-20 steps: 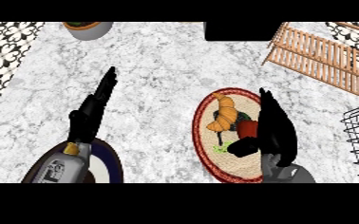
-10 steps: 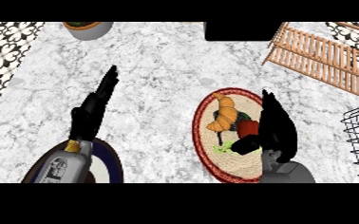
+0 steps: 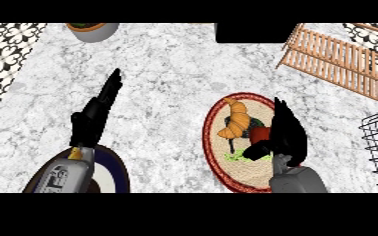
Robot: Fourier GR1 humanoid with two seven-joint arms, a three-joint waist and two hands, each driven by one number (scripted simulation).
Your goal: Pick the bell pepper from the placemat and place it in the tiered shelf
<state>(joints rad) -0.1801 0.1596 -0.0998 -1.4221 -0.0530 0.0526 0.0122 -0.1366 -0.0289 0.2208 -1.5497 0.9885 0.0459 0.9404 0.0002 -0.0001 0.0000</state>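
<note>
A round woven placemat [image 3: 221, 160] with a red rim lies on the marble counter at the lower right. On it rest a croissant [image 3: 236, 121] and a red bell pepper [image 3: 258, 134] with a dark green stem. My right hand [image 3: 288, 130] stands over the mat's right side, touching the pepper. Its fingers point straight up the view and its thumb reaches under the pepper, hiding part of it. The wooden slatted tiered shelf [image 3: 332, 60] sits at the upper right. My left hand [image 3: 96, 112] rests open at the left, fingers straight.
A dark plate [image 3: 114, 172] lies under my left forearm at the lower left. A potted plant [image 3: 92, 30] stands at the top left, a black object [image 3: 251, 32] at the top middle, and a wire basket [image 3: 371, 135] at the right edge.
My right hand has settled slightly closer against the pepper. The left hand and the other objects have stayed put.
</note>
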